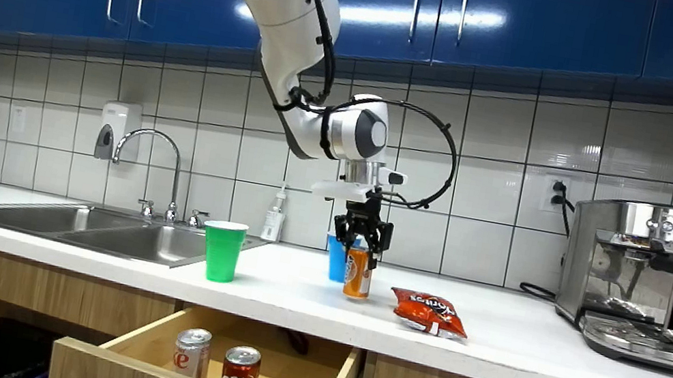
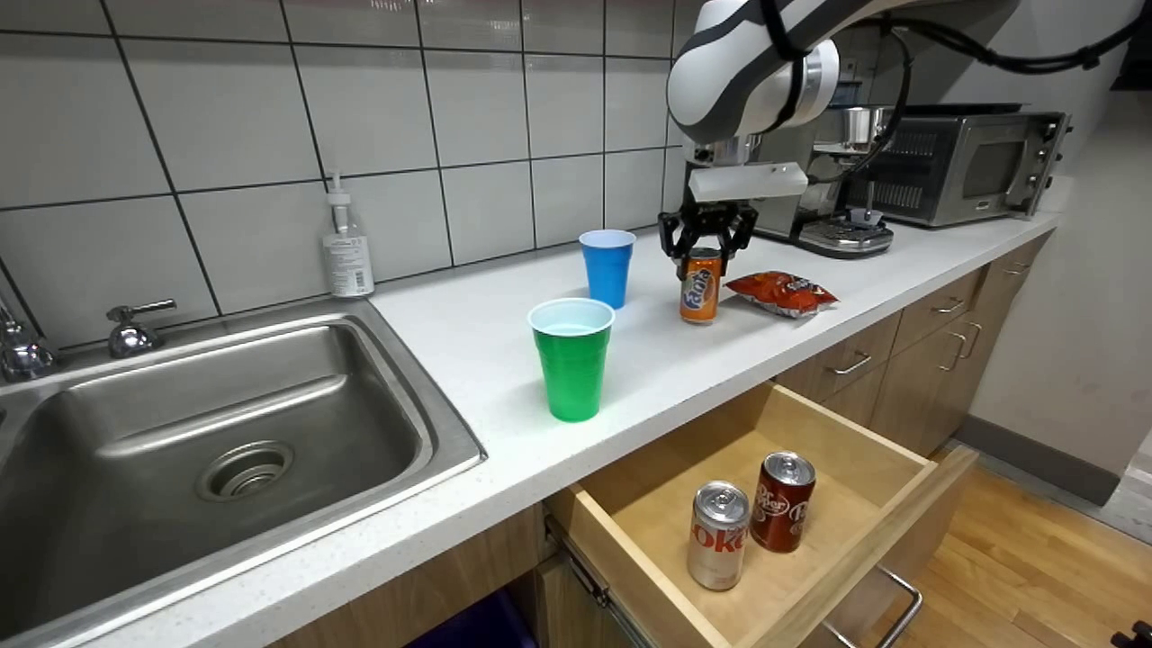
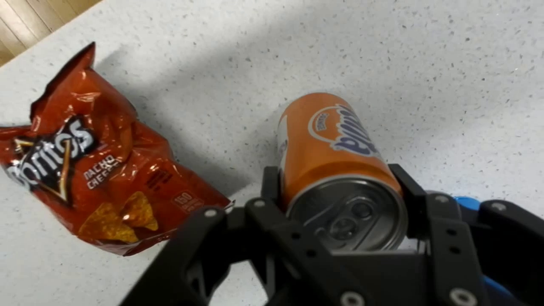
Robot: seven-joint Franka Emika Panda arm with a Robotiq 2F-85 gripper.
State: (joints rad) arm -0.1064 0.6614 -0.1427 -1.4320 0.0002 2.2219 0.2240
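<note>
1. In an exterior view, the gripper [image 1: 360,257] points down over the orange Fanta can [image 1: 356,282], which stands upright on the white counter [image 1: 512,331]. The blue cup [image 1: 335,261] is partly hidden behind it, and the red chip bag [image 1: 431,313] lies near. The cup looks light, so a sideways nudge could topple it.
2. In an exterior view, a gap shows between the orange Fanta can and the blue cup. The hold is high on the can, so a bump at its base might make it tilt or swivel. The green cup [image 2: 573,369] stands near the counter's front edge, above the open drawer [image 2: 900,517], where a Coke can [image 2: 718,540] and a Dr Pepper can [image 2: 783,504] stand upright. A low sweep that way could tip the green cup over the edge.
3. In the wrist view, the fingers [image 3: 271,185] are closed on opposite sides of the orange Fanta can near its top — only as far apart as the can is wide. Too hard a squeeze might dent the thin metal; too light a one might let it slip. The chip bag lies just beside the gripper — its corner could snag.
</note>
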